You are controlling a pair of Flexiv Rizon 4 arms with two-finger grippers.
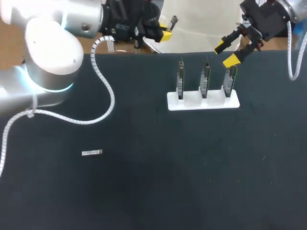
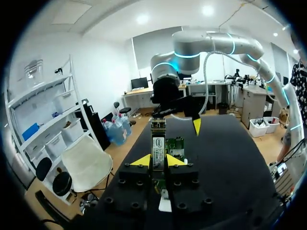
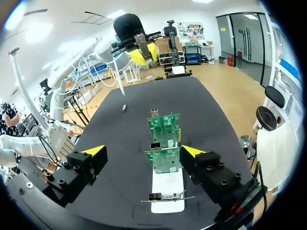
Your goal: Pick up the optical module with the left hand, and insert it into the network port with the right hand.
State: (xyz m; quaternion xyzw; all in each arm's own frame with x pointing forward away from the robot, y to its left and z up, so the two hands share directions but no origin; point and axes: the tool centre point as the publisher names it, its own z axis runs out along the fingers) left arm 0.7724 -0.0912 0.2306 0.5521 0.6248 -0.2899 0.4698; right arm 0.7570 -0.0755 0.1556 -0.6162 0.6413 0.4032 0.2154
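My left gripper (image 2: 158,160) is shut on a slim metal optical module (image 2: 158,143) that stands upright between its yellow tips. In the head view this gripper (image 1: 163,33) hangs past the table's far edge. A white holder (image 1: 203,101) carries three upright green network boards (image 1: 205,79) with ports on their upper ends. My right gripper (image 1: 225,52) hovers open above the rightmost board, holding nothing. In the right wrist view the right gripper (image 3: 143,153) stands wide open with the boards (image 3: 163,143) ahead, between its fingers.
A second small silver module (image 1: 92,153) lies flat on the black table (image 1: 153,182) at the left; it also shows far ahead in the right wrist view (image 3: 123,108). My left arm's white cable (image 1: 108,96) hangs over the table's far left.
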